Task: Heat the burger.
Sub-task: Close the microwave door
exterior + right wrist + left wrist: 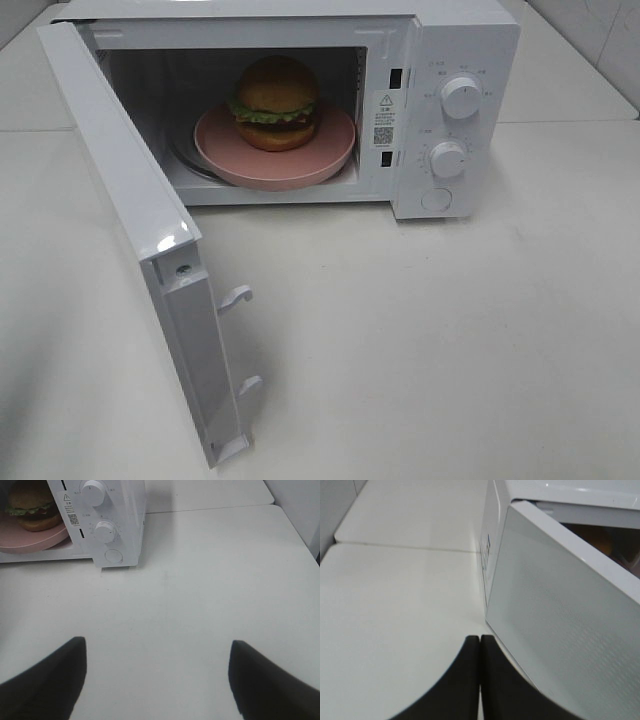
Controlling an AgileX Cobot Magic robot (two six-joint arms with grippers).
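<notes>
The burger (276, 103) sits on a pink round plate (275, 160) inside the white microwave (455, 60), whose door (130, 200) hangs wide open toward the front left. In the right wrist view the burger (31, 507) and plate (30, 542) show inside the cavity, far from my right gripper (157, 680), which is open and empty over bare table. My left gripper (479, 655) is shut with nothing between its fingers, just outside the open door (560, 620). Neither arm appears in the exterior high view.
Two white knobs (460, 97) (448, 159) and a round button (437, 199) sit on the microwave's right panel. Two latch hooks (236, 297) stick out of the door's edge. A white table (430, 340) spreads in front and to the right.
</notes>
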